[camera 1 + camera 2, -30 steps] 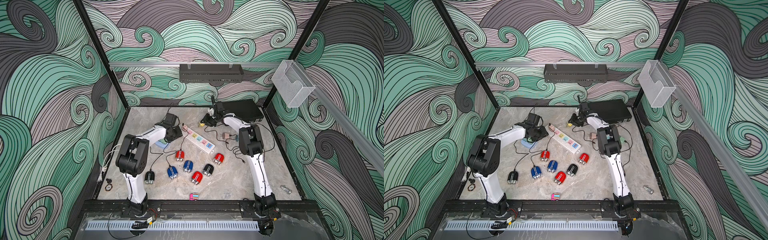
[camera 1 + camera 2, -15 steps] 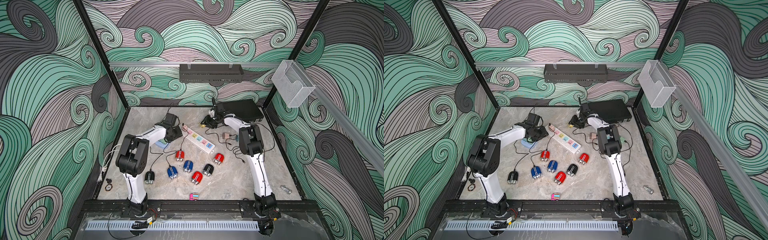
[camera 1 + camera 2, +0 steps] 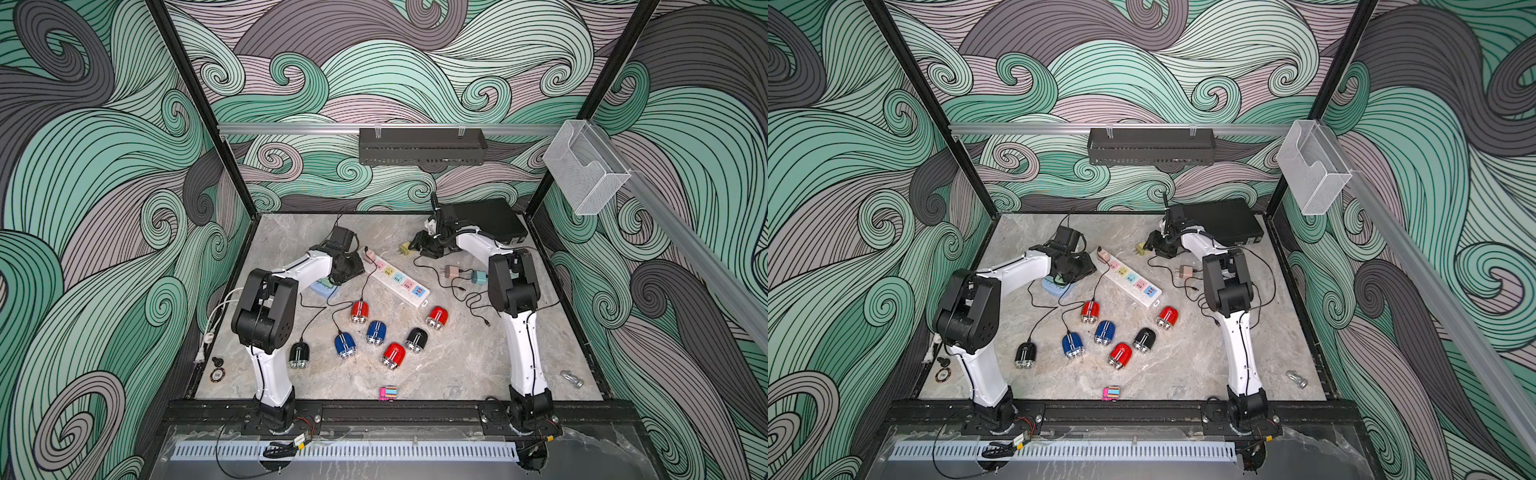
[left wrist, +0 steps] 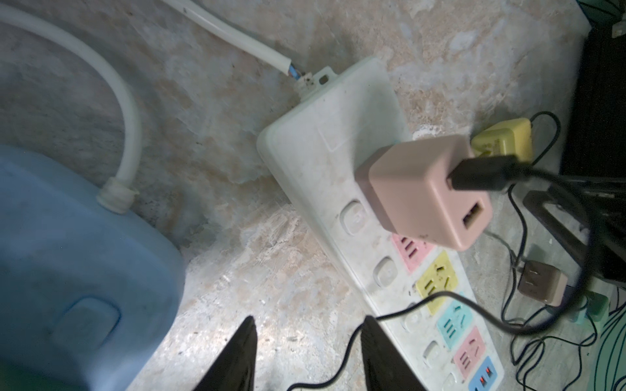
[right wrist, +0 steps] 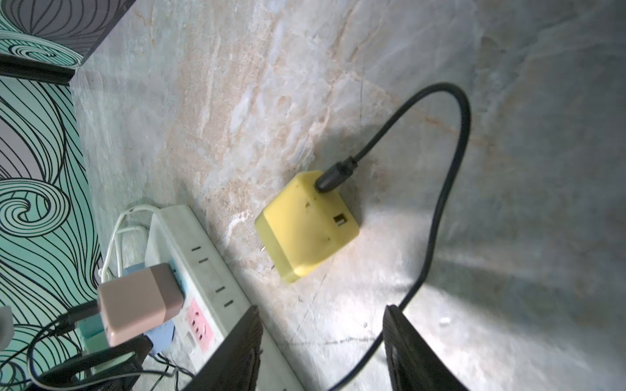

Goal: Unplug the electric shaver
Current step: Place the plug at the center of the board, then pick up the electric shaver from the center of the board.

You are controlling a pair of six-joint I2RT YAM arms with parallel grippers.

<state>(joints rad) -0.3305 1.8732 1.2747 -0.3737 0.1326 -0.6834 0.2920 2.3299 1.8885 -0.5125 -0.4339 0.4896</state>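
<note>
My right gripper [image 5: 321,309] has spread wider and holds nothing. The yellow adapter [image 5: 306,225] lies unplugged just ahead of its fingertips, beside the power strip [image 5: 203,267]. My left gripper [image 4: 309,320] stands parted, empty. The electric shavers [image 3: 376,331] lie nearer the table's front edge than both.

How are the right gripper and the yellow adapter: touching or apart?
Apart. In the right wrist view, bare table shows between the open right gripper and the yellow adapter.

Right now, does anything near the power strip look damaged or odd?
Yes: the sheath of the white cord stops short of the power strip, baring coloured inner wires. The yellow charger lies unplugged beside it.
</note>
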